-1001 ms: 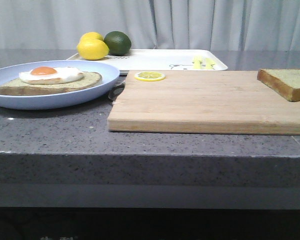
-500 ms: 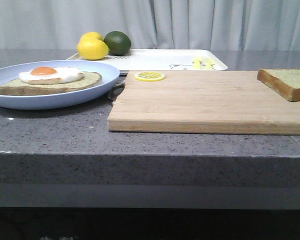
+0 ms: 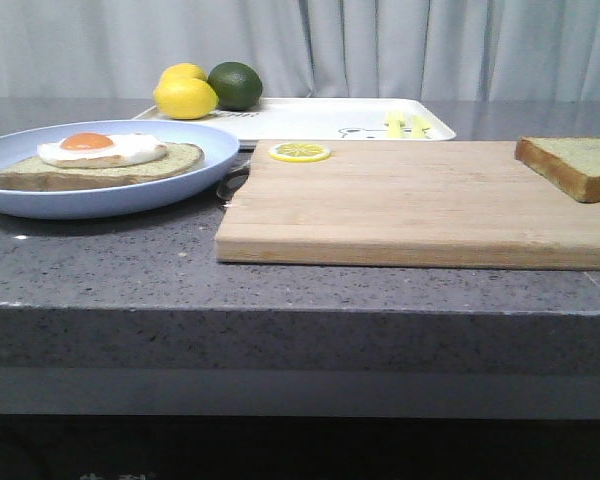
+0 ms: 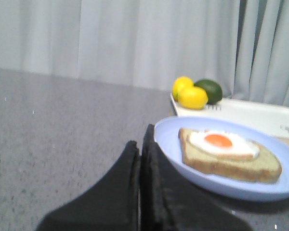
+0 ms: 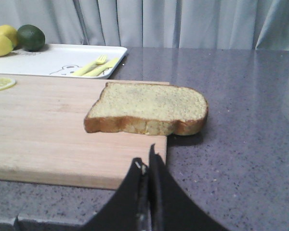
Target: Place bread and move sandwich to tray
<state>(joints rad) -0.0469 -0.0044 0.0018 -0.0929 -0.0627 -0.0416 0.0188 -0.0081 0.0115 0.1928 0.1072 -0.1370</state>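
Observation:
The bread lies on the right end of the wooden cutting board; it also shows in the right wrist view. A darker slice with a fried egg lies on the light-blue plate at the left, also in the left wrist view. The white tray stands behind the board. My left gripper is shut and empty, near the plate's rim. My right gripper is shut and empty, near the board's corner, short of the bread. Neither gripper shows in the front view.
Two lemons and an avocado sit at the tray's back left corner. A lemon slice lies on the board's far left corner. A yellow fork and knife lie on the tray. A curtain hangs behind.

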